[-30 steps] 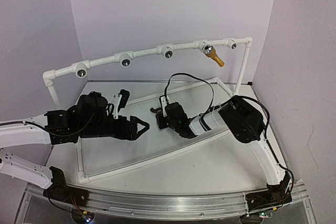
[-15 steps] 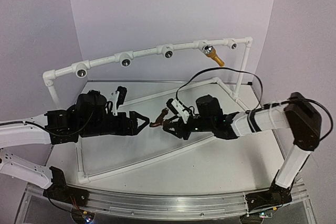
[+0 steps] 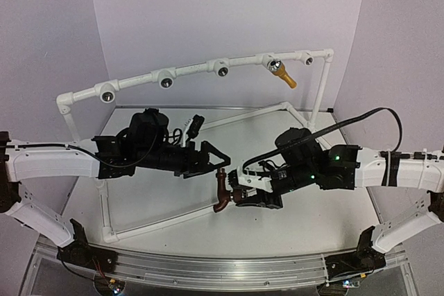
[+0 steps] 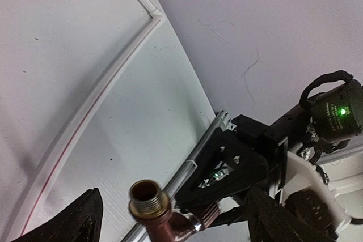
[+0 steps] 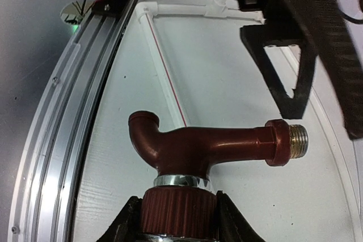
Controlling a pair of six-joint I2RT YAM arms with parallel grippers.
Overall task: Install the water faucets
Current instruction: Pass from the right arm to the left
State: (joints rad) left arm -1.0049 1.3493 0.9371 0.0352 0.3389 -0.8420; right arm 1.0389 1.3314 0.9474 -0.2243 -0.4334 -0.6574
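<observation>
The dark reddish-brown faucet hangs above the table's near middle. My right gripper is shut on its ribbed knob, and its spout and brass threaded end stick out sideways. My left gripper is open just above the faucet. In the left wrist view the brass end lies between my spread fingers, touching neither. The yellow-orange faucet sits in a socket of the white pipe rail at the back right.
The rail has open round sockets along it and stands on white posts. A white pipe frame lies on the table under both arms. An aluminium rail runs along the near edge. Purple walls enclose the space.
My right arm has swung out and brought the reddish-brown faucet forward to the near middle. My left arm has reached right, and its open gripper now sits over the faucet.
</observation>
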